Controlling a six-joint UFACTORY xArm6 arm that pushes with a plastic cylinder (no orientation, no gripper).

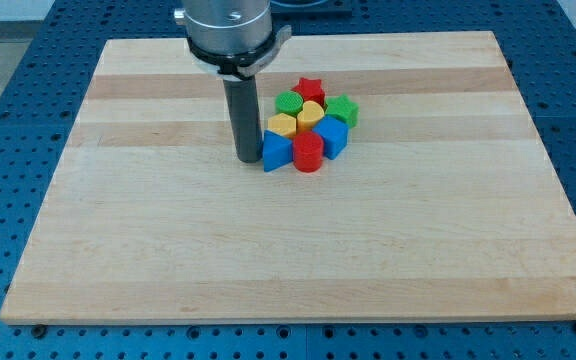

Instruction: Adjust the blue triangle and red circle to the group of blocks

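Note:
The blue triangle (276,151) lies at the lower left of a tight group of blocks near the middle of the wooden board (298,250). The red circle (308,153) sits right beside it, to the view's right, touching the group. My tip (247,159) stands on the board just left of the blue triangle, touching it or nearly so. The group also holds a yellow hexagon (282,125), a yellow heart (311,114), a green circle (290,102), a red star (310,89), a green star (343,110) and a blue block (333,137).
The board lies on a blue perforated table (8,70). The arm's grey housing (228,25) hangs over the board's top edge, above the rod.

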